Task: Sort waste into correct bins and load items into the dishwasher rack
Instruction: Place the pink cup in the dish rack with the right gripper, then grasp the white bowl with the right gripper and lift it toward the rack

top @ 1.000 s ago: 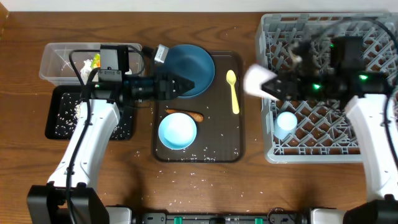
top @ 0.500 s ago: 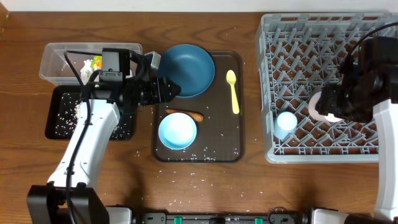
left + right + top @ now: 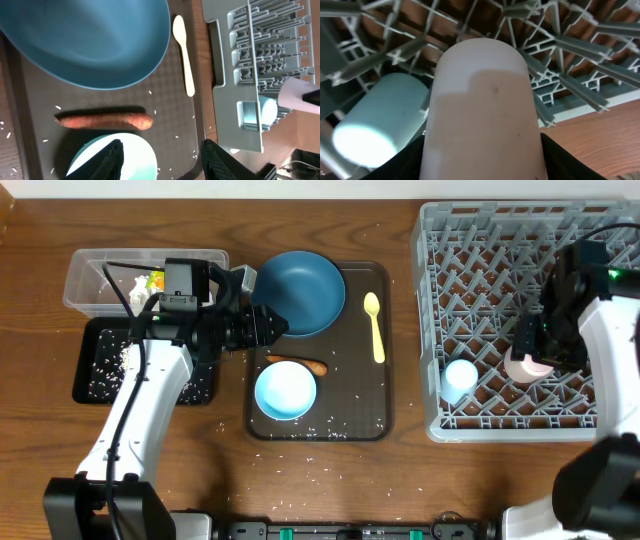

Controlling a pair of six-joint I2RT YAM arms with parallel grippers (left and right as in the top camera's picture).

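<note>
The pink cup (image 3: pixel 527 366) is hanging slightly nearer the rack's (image 3: pixel 480 240) front edge than half a second ago, just beside the light blue cup (image 3: pixel 460 380), the right tool (image 3: pixel 540 342) gripping it. The left tool (image 3: pixel 272 325) is staying half open above the brown tray (image 3: pixel 385 410).

Pink cup (image 3: pixel 527 366) in grey rack (image 3: pixel 480 260), beside lt-blue cup (image 3: pixel 460 381).

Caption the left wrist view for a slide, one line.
Left gripper open over the serving tray: light blue bowl nearest, then carrot, dark blue bowl and yellow spoon beyond.
</note>
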